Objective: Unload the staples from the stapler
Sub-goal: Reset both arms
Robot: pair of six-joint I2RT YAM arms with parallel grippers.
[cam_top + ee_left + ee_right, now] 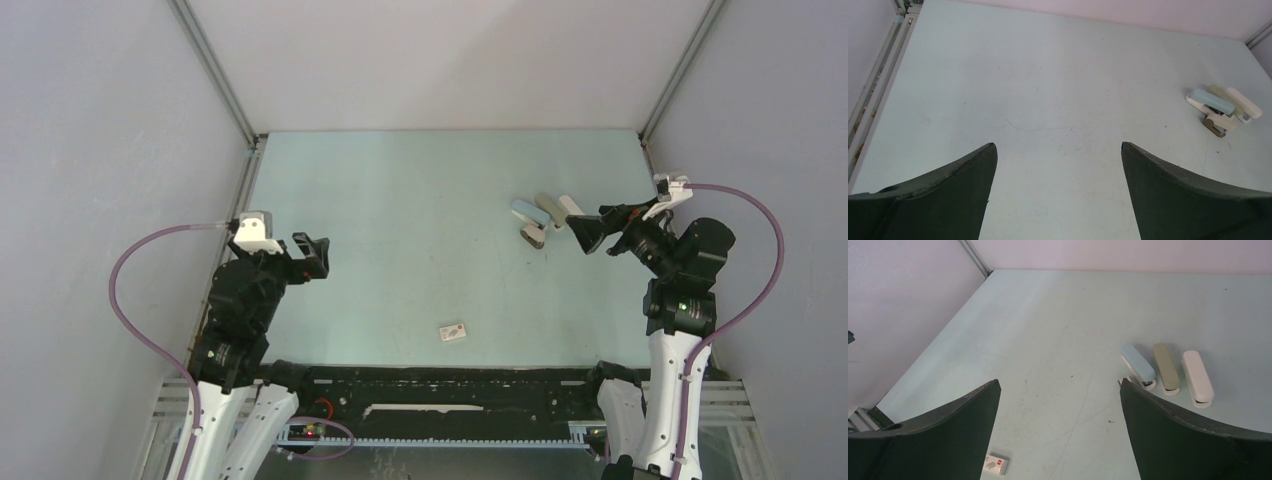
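The stapler (524, 211), slim and pale blue, lies at the table's right beside two others; it also shows in the left wrist view (1211, 100) and the right wrist view (1138, 364). No staples show. My right gripper (590, 232) hovers open just right of the stapler, its jaws wide apart (1058, 385) with only bare table between them. My left gripper (318, 257) hangs open over the left side of the table, far from the stapler, with nothing between its jaws (1058, 147).
An olive stapler (547, 208) and a white stapler (570, 207) lie side by side right of the blue one. A squat dark item with a white part (533, 236) sits just in front of them. A small white labelled box (452, 331) lies near the front edge.
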